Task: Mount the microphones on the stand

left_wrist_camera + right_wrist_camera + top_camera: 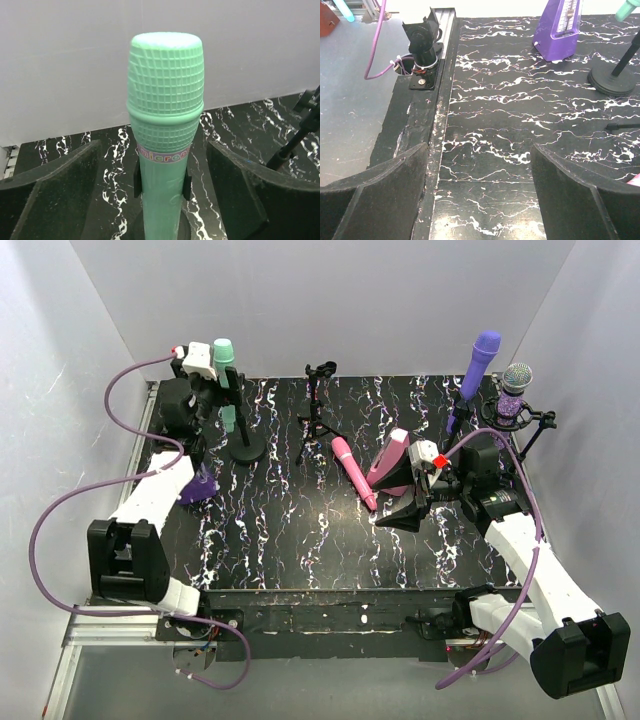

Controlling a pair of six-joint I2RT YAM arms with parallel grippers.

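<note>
Mint green microphone (165, 100): upright on stand (247, 448), inside my widely spread left gripper (159, 190), untouched. Pink microphone (354, 472): flat on table (300, 530). Right gripper (480, 195): spread, empty.

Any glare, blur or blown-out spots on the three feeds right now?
Top view: even light, soft shadows, sharp throughout. Left wrist: mint mic close and crisp, the wall behind it flat and evenly lit. Right wrist: table sharp, but a strip along the top edge is washed out to white.
</note>
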